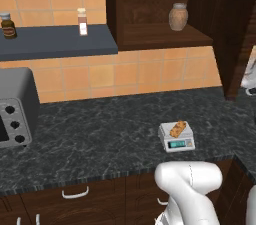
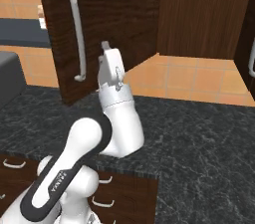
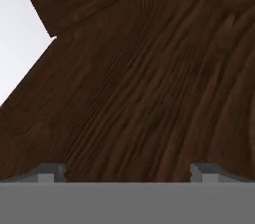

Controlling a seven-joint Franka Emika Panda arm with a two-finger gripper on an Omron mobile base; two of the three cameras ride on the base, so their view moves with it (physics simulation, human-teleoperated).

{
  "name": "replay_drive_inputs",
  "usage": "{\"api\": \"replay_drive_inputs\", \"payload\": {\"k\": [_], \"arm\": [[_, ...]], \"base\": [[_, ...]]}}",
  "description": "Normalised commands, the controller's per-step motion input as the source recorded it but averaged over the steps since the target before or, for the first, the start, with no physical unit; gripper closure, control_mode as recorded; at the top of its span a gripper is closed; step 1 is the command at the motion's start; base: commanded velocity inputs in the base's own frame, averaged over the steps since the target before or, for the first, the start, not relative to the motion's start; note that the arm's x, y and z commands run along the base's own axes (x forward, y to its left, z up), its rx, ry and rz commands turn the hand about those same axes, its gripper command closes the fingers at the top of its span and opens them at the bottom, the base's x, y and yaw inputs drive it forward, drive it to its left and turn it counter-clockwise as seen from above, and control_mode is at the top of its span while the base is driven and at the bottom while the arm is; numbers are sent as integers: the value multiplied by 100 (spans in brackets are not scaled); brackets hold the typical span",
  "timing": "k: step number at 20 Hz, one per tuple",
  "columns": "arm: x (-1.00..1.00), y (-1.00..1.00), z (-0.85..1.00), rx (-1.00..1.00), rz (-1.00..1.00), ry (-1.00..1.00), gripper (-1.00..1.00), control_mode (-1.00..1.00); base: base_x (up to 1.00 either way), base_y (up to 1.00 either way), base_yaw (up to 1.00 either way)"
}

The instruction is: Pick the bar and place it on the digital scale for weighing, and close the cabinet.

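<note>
The granola bar already lies on the digital scale on the dark counter, so shutting the cabinet is what remains. Its door stands swung out, the clay jar showing on the shelf inside. The gripper, jaws spread wide and holding nothing, faces the door's wood close up. I'd press flat against the panel, away from the hinge, and follow its arc steadily.

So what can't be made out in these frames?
- Scale display: left base view, digits too small to read.
- Tool: hand view, fingertips in view near the bottom edge; whether they touch the cabinet door is unclear.
- Jar: contents hidden by its own wall.
</note>
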Motion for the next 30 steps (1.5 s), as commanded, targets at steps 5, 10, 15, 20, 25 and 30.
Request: {"api": "replay_drive_inputs", "payload": {"k": [5,10,15,20,25,30], "arm": [[100,72,0,1,-6,15,-100,-100],[100,11,0,11,-12,27,-100,-100],[100,0,0,9,-12,11,-100,-100],[95,2,-15,8,-3,0,-100,-100],[98,0,-21,10,0,0,-100,-100],[98,0,-1,3,0,6,-100,-100]], "base": [[0,0,0],[0,0,0],[0,0,0],[0,0,0],[0,0,0],[0,0,0]]}}
